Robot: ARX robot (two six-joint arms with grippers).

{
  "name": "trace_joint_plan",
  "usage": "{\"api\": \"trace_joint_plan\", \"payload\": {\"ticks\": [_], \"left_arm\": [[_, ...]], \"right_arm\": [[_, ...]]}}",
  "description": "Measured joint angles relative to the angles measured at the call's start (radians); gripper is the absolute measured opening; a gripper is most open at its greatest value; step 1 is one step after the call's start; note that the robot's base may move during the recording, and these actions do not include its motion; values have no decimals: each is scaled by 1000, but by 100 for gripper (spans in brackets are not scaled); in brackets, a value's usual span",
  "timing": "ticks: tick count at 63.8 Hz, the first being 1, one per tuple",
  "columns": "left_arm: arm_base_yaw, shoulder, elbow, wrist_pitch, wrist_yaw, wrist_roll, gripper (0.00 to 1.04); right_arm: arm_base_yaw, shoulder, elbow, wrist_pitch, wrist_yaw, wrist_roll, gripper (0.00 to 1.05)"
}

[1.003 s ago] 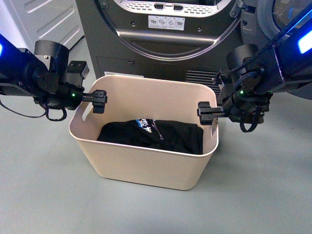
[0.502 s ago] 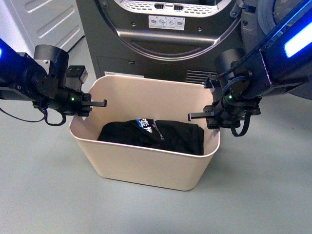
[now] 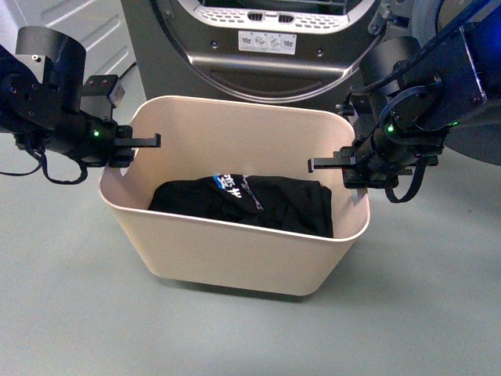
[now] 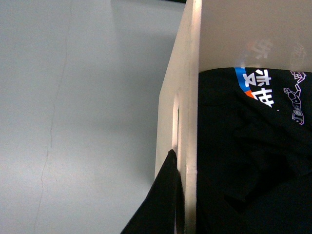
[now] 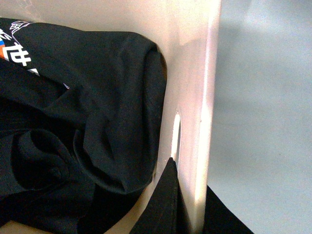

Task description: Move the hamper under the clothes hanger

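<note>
The beige hamper (image 3: pixel 235 258) is held up in front of me just off the grey floor, with a black printed garment (image 3: pixel 243 204) inside. My left gripper (image 3: pixel 125 149) is shut on the hamper's left wall by its slot handle. My right gripper (image 3: pixel 352 166) is shut on the right wall by the other slot. In the left wrist view the rim (image 4: pixel 187 122) runs between my dark fingers (image 4: pixel 161 204). In the right wrist view the rim (image 5: pixel 202 122) is pinched by my fingers (image 5: pixel 163 204), beside the garment (image 5: pixel 83 122). The clothes hanger is out of view.
The dark grey round-door dryer (image 3: pixel 266 55) stands close behind the hamper. A white panelled unit (image 3: pixel 78 31) is at the back left. Grey floor (image 3: pixel 63 298) lies around the hamper's front and sides.
Both grippers went from beside the walls to clamped on the hamper's rim. The hamper has since been lifted up, and looks larger in view.
</note>
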Motion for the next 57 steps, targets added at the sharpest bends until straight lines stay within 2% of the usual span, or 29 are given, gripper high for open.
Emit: {"api": "trace_joint_plan", "payload": {"ticks": [16,57], "left_arm": [[6,-74,-62,30,-21,6,4],[6,-74,-73,30,-22,6,4]], "right_arm": [[13,-83,-74,37,-5,-8,3],[16,-83,-90,37,-7,-10,3]]}}
